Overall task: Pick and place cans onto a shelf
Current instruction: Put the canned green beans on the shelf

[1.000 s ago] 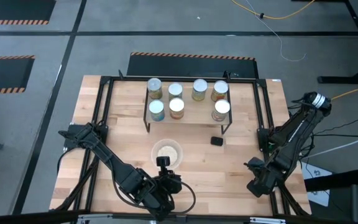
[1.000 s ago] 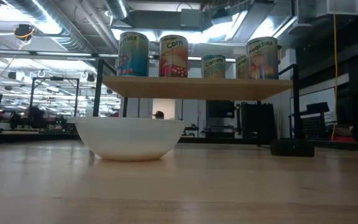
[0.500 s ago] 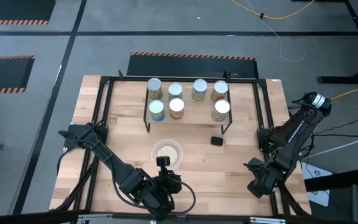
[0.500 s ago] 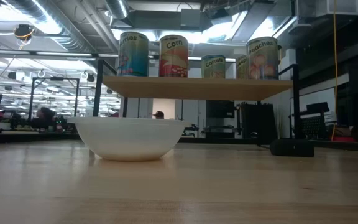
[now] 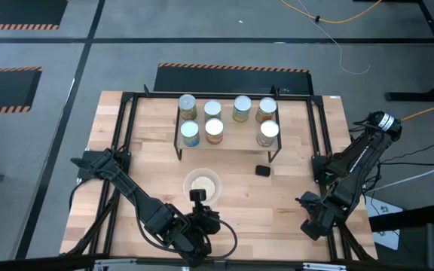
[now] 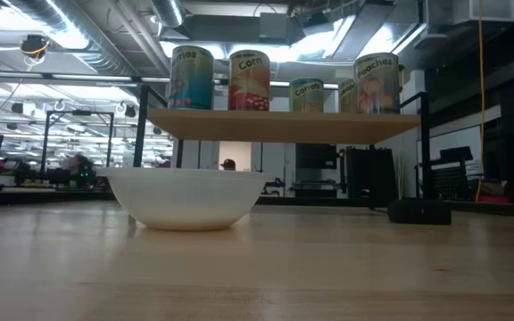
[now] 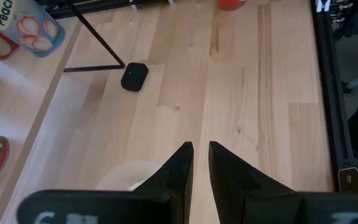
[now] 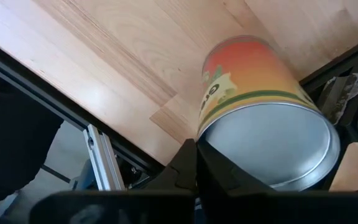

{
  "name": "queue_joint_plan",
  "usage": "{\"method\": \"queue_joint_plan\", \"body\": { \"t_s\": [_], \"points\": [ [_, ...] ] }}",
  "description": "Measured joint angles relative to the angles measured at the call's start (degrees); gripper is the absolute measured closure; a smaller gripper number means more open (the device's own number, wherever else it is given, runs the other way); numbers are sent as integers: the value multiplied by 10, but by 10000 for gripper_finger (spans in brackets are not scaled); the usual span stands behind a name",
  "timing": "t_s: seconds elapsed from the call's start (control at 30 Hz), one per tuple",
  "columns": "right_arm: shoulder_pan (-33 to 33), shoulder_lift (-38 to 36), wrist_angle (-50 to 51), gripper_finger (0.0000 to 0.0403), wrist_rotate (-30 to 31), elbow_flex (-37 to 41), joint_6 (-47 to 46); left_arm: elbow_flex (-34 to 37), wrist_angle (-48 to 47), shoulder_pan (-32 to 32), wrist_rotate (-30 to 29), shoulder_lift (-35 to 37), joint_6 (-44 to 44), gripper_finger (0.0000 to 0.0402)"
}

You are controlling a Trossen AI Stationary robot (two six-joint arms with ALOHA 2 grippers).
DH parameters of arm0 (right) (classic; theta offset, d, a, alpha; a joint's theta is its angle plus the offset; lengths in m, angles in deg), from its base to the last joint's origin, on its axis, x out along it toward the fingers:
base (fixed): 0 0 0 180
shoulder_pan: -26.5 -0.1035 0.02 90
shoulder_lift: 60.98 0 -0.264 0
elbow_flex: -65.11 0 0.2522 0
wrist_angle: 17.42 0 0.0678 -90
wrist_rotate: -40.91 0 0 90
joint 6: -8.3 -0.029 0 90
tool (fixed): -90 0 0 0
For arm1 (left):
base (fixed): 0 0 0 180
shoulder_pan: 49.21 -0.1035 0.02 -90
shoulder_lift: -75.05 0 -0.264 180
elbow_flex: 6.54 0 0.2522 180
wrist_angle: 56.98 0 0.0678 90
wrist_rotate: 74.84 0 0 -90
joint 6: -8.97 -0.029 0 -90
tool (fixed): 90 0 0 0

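Several cans stand upright on the shelf at the table's far middle; they also show in the low view. One more can, with an orange and green label, stands upright at the table's near right corner, its silver end toward my right gripper, which is shut. In the high view the right gripper hides that can. My left gripper is slightly open and empty, well above the near rim of the bowl. My right gripper's shut fingertips are at the rim of the can's silver end. I cannot tell whether they touch it. The can stands upright on the wood beside the black frame rail.
A white bowl with beige contents stands at the table's near middle. A small black block lies to its far right. A black rod frame runs along the table's edges. Bare wood lies between the bowl and the right edge.
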Motion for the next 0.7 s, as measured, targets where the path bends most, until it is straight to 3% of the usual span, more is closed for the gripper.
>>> {"method": "queue_joint_plan", "body": {
  "t_s": [0.43, 0.7],
  "points": [
    [0, 3, -1, 401, 12, -54, 70, 0, -1, 0, 11, 8, -66, 358],
    [1, 2, -2, 402, 48, -116, 105, 0, -30, 4, 17, 67, -108, 358]
  ]
}}
